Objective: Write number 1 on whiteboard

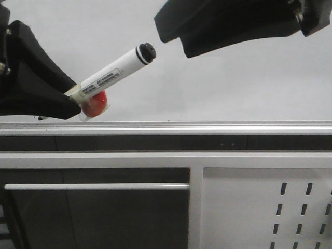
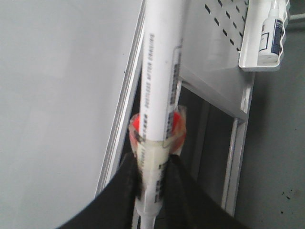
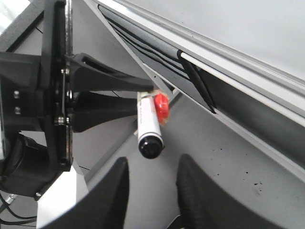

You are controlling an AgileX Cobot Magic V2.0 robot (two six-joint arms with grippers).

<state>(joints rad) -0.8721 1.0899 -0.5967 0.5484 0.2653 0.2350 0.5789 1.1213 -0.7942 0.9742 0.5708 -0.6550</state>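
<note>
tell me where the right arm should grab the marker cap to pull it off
Grip the black cap at the free end of the marker, coming from the right along its axis. The left gripper holds the taped base, and the right gripper is open, facing the cap.

Left pincer (image 1: 78,101) is showing matte black, w/ broad wedge-shaped fingers (image 1: 36,83) tapering toward the tips. In right wrist view its housing (image 3: 55,86) is looking black too, a flat plate w/ small silver screws along the edge, black cabling underneath. Right pincer (image 3: 147,191) is showing two rounded black fingers (image 3: 112,195), ribbed texture on one.
</note>
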